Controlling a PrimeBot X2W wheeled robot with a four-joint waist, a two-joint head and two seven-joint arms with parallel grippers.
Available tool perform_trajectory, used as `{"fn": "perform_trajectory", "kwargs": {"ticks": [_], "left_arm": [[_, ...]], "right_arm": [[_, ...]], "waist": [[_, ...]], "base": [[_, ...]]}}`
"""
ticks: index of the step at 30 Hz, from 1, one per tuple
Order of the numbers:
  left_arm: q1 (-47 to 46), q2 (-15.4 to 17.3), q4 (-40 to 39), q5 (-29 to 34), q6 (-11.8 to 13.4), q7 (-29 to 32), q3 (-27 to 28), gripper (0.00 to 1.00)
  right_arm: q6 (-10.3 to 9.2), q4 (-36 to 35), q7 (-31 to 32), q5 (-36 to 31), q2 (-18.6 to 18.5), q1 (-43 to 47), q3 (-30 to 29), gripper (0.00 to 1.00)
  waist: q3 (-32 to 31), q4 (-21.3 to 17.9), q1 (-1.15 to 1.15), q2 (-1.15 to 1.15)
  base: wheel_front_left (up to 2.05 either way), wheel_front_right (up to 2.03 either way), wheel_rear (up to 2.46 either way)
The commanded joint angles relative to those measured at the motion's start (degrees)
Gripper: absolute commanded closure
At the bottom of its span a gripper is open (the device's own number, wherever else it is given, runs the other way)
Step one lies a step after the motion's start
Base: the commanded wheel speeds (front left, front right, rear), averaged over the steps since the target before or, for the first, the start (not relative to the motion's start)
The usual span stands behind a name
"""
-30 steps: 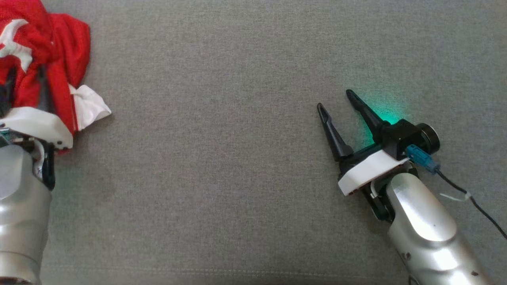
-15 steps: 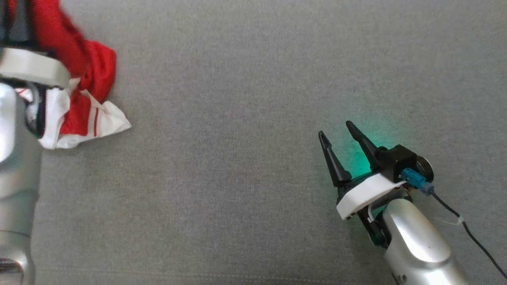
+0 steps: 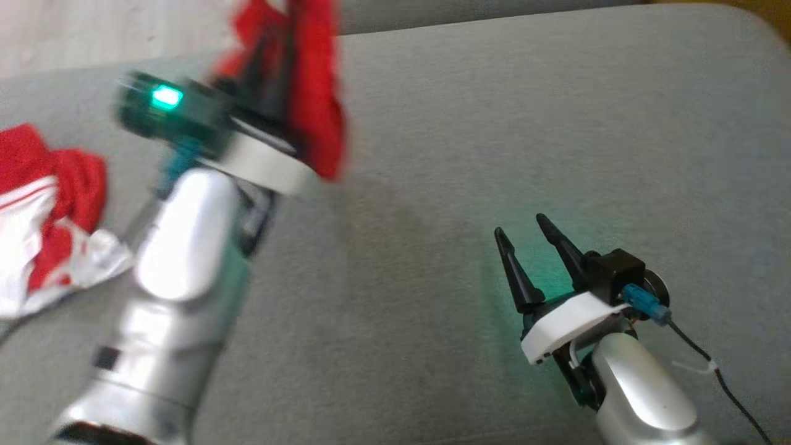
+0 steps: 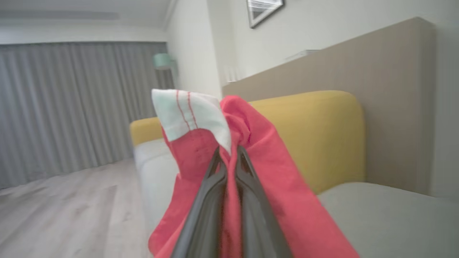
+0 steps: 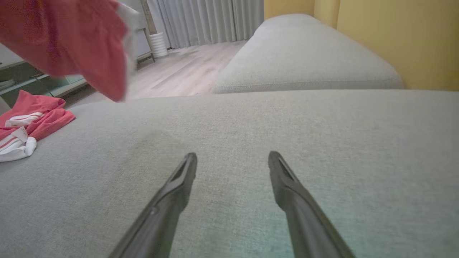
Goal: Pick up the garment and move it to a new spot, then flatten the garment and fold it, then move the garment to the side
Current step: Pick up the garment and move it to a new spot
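Red shirt (image 3: 315, 93) hung bunched from the left gripper (image 3: 275, 55), which was raised above the grey sofa cushion (image 3: 463, 123) at the upper left of the head view, blurred. In the left wrist view the left gripper (image 4: 227, 150) had its two dark fingers pressed together on a fold of the shirt (image 4: 272, 161), with a white sleeve end (image 4: 190, 114) with thin red stripes standing up above the fingertips and red cloth draping down both sides. Another garment lay crumpled on the cushion at the far left, red with white striped trim, separate from the lifted shirt. A green light (image 3: 167, 97) glowed on the left wrist.

The right gripper (image 3: 519, 225) sat low over the cushion at the lower right, well apart from the shirt, its fingers spread and holding nothing. From the right wrist view, the right gripper (image 5: 232, 156) pointed across bare cushion (image 5: 251, 118), the lifted cloth (image 5: 71, 36) hanging at the upper left and the crumpled garment (image 5: 39, 114) lying at the left edge. A yellow backrest (image 4: 322, 125) rose behind the cushion, with grey curtains (image 4: 71, 107) and wooden floor (image 4: 53, 215) beyond.
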Motion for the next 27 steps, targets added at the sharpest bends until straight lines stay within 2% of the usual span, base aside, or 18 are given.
{"fn": "perform_trajectory", "kwargs": {"ticks": [1,5,6,7,8,12,16,19,27], "left_arm": [[-0.7,-0.3,-1.5,0.4,-0.4,-0.3,-0.4,1.00],[2.3,-3.2,1.0,0.1,-0.9,-0.3,-5.7,1.00],[3.1,-3.6,1.7,0.0,-1.0,-0.3,-6.7,0.73],[3.9,-3.8,2.7,-0.3,-1.0,-0.3,-7.8,0.11],[4.7,-4.0,3.5,-0.6,-1.0,-0.3,-8.6,0.00],[7.9,-4.3,6.0,-2.2,-0.3,-0.3,-10.2,0.00],[10.3,-4.3,8.0,-1.1,0.6,-0.3,-11.4,0.00],[12.7,-3.9,7.8,-0.9,1.8,-0.3,-9.1,0.00],[22.8,-0.5,1.9,0.2,4.8,-0.3,-1.2,0.00]], "right_arm": [[-0.04,-1.7,-0.3,0.3,0.9,-0.5,0.9,0.00],[-0.04,-1.8,-0.3,0.5,1.1,-0.7,1.1,0.00],[-0.04,-1.8,-0.3,0.4,1.1,-0.7,1.1,0.00],[-0.04,-1.7,-0.3,0.5,1.1,-0.6,1.0,0.00],[-0.04,-1.6,-0.3,0.5,1.1,-0.6,1.0,0.00],[-0.04,-1.6,-0.3,0.7,1.1,-0.2,0.3,0.00],[-0.04,-1.8,-0.3,0.4,1.2,0.6,-1.3,0.00],[-0.04,-1.8,-0.3,0.2,1.2,1.2,-2.7,0.00],[-0.04,-2.4,-0.3,-0.7,1.2,3.3,-6.3,0.00]], "waist": [[-1.0,-4.4,0.00,0.00],[-0.7,-8.5,0.00,0.00],[-0.6,-9.4,0.00,0.00],[-0.5,-10.0,0.00,0.00],[-0.3,-10.6,0.00,0.00],[0.1,-11.6,0.00,0.00],[-0.2,-10.2,0.00,0.00],[-1.0,-8.4,0.00,0.00],[-3.7,-3.6,0.00,0.00]], "base": [[0.00,0.00,0.00],[0.00,0.00,0.00],[0.00,0.00,0.00],[0.00,0.00,0.00],[0.00,0.00,0.00],[0.00,0.00,0.00],[0.00,0.00,0.00],[0.00,0.00,0.00],[0.00,0.00,0.00]]}}
